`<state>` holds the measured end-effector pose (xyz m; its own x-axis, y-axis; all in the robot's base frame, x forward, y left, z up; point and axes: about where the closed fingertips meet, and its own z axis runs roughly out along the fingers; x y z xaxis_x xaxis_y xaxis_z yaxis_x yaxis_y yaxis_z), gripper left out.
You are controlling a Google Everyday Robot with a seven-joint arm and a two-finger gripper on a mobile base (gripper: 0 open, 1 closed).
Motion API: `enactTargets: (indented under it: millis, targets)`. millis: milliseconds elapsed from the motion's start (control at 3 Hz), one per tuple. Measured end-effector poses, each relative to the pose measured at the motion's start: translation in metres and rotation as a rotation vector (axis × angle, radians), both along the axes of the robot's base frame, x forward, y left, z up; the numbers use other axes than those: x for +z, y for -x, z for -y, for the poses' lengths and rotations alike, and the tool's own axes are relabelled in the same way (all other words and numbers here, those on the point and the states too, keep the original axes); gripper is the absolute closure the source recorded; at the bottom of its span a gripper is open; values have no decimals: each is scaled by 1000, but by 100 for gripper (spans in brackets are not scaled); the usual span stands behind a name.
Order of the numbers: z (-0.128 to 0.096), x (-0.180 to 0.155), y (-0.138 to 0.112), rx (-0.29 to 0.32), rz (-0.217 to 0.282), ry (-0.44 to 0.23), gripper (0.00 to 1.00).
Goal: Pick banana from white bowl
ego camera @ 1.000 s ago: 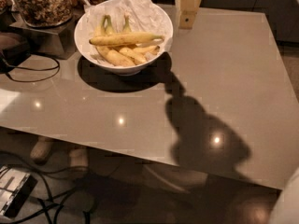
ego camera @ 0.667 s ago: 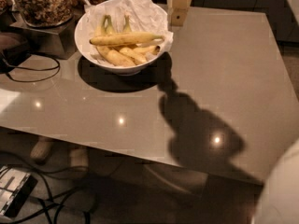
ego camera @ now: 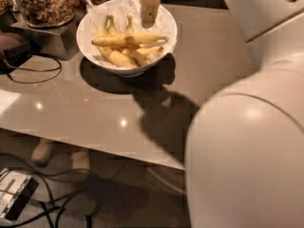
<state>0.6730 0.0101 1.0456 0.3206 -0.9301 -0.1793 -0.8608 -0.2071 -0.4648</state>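
Observation:
The white bowl [ego camera: 83,30], lined with crumpled white paper, stands at the far left part of the grey table. The banana [ego camera: 128,39] lies across the top of the pile in it, long and nearly straight, with its dark stem end to the right. Shorter curved bananas [ego camera: 116,57] with greenish stems lie under and behind it. My gripper [ego camera: 148,6] hangs as a cream-coloured piece over the bowl's far side, its tip well above the banana's right part and not touching it. Nothing is seen held in it.
My arm's big white body [ego camera: 247,151] fills the right side and hides that part of the table [ego camera: 95,108]. A glass jar of brown nuts [ego camera: 45,4] stands on a metal block [ego camera: 45,39] left of the bowl. Black cables [ego camera: 28,72] lie at the table's left.
The gripper has moved left from beside the bowl's right rim to over the bowl. The arm's white body has swung into view on the right. The bananas have not moved.

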Motion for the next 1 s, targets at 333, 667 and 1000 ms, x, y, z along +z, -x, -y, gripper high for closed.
enactTargets:
  millis: [333,667,1000]
  targets:
    - [-21,-16,-19,32,-27,2,0]
    - [-34,-29,-34,48,-45,-7,8]
    - [-46,-40,-45,67,-54,-17,15]
